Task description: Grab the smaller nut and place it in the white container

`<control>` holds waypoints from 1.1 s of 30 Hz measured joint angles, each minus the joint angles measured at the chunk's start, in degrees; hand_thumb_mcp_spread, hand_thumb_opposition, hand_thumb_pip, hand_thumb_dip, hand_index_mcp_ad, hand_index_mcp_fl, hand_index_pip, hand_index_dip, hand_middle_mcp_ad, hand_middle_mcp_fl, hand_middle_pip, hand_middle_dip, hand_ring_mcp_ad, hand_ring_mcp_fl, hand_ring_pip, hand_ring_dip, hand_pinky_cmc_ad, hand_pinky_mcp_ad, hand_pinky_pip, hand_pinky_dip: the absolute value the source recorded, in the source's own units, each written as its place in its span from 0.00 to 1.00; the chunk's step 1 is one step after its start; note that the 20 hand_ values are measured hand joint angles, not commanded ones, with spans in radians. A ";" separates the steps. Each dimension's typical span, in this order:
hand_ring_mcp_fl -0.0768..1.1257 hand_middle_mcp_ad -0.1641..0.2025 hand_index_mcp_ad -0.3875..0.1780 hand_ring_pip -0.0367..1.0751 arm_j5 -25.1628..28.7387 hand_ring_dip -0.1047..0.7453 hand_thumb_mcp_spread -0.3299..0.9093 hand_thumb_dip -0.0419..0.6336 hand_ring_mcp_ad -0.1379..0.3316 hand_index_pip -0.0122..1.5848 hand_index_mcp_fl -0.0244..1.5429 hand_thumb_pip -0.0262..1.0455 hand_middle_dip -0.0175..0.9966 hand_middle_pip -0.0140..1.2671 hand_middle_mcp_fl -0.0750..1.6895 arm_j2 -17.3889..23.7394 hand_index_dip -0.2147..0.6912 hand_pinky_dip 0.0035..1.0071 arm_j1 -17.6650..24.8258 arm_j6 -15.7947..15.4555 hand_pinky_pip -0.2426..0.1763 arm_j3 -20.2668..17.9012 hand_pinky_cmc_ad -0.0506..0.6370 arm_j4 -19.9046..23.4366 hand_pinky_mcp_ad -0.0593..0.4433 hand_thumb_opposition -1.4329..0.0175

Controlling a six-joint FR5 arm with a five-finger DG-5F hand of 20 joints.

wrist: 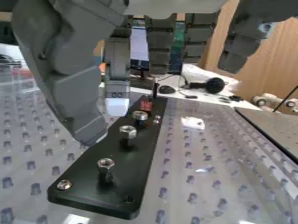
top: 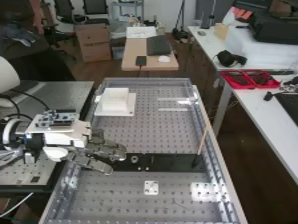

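Observation:
In the high view the hand (top: 100, 151) stands at the left end of the black plate (top: 169, 162), its fingers extended over the bench with nothing between them. The wrist view has the open hand (wrist: 63, 80) hanging above and beside the same black plate (wrist: 93, 187). Several metal nuts sit upright along that plate: a near nut (wrist: 106, 163), a middle nut (wrist: 128, 132) and a farther nut (wrist: 140, 116). Which one is smaller I cannot tell for certain. Toward the bench's far end is the white container (top: 116, 100) on a flat white base.
A thin stick (top: 202, 142) leans near the right rail (top: 214, 145). A small white plate (top: 151, 188) lies on the perforated bench, nearer than the black plate. Red trays (top: 249, 79) stand on the side table at right.

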 joint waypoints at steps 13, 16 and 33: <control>0.07 0.60 0.38 0.12 -0.13 0.18 0.65 0.41 0.53 0.97 0.02 0.62 0.19 0.11 0.11 -0.14 0.55 0.19 -0.22 -1.66 0.44 -0.42 0.58 -0.80 0.65 0.40; 0.07 0.60 0.38 0.12 -0.07 0.18 0.65 0.41 0.53 0.97 0.02 0.62 0.19 0.11 0.11 -0.21 0.55 0.19 -0.14 -1.91 0.44 -0.41 0.55 -0.99 0.64 0.40; 0.07 0.60 0.38 0.12 -0.48 0.18 0.66 0.41 0.52 0.98 0.02 0.59 0.20 0.12 0.11 -1.00 0.61 0.19 0.39 -5.95 0.47 -0.10 0.55 -1.76 0.62 0.40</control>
